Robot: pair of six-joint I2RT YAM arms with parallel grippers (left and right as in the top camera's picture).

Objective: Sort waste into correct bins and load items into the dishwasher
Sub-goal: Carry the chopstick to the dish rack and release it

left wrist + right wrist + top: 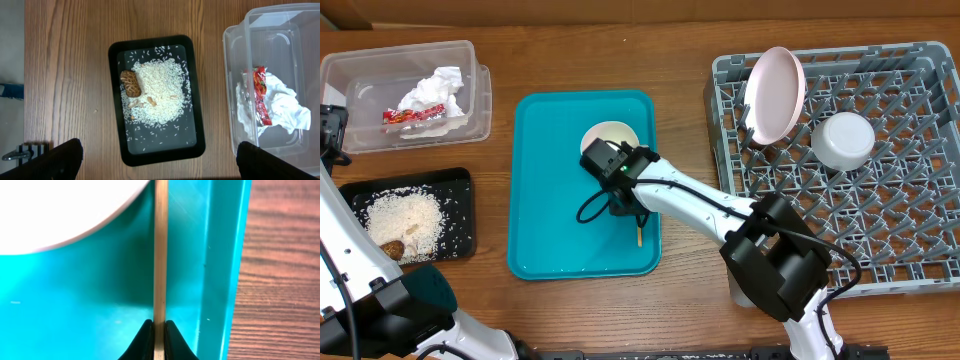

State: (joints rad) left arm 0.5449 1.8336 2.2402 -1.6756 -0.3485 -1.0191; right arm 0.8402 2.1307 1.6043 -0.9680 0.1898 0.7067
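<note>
On the teal serving tray [550, 240], my right gripper [159, 330] is shut on a thin wooden stick [160, 255]. The stick lies along the tray's right wall, beside a pale bowl [610, 135]. The stick's end [639, 236] shows below the right gripper [623, 195]. My left gripper [157, 160] hangs wide open and holds nothing. It is above the black tray [197, 145], which holds rice crumbs [160, 90] and a brown lump [131, 82]. In the clear tub [235, 40] lie the napkin [285, 105] and the red wrapper [261, 95]. A pink plate [775, 95] and a white cup [843, 140] stand in the grey dish rack [900, 230].
The clear tub [360, 85] and the black tray [460, 215] sit at the table's left edge. The rack fills the right side. Bare wood [285, 280] lies just right of the teal tray's wall. The right arm's black cable loops over the tray.
</note>
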